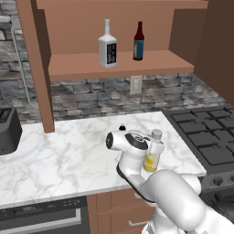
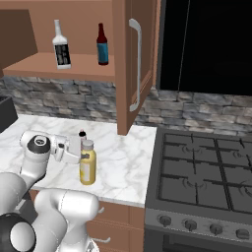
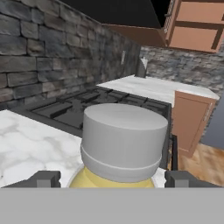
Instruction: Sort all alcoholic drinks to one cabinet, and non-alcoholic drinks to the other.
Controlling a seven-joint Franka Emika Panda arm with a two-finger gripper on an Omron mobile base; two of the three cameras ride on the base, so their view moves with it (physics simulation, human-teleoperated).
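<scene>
While unclamped, juice bottle (image 3: pixel 124 144) between end effector (image 3: pixel 113 178) fingertips

Lighting and quality, from my cameras: even, shadowless rendered brightness on the marble counter (image 1: pixel 68 151) and open cabinet shelf (image 1: pixel 119 66), no glare, edges sharp and undistorted, a black void above the stove (image 2: pixel 206 167), my hand view's near grey cap (image 3: pixel 124 140) slightly soft.

A glossy white arm (image 1: pixel 173 196) built of thick rounded segments is seen, with dark bands at the joints, a black round cap with a grey ring (image 2: pixel 38 144) set on one joint end, and small dark square-ended fingertips (image 3: pixel 43 178) carried on the white hand.
</scene>
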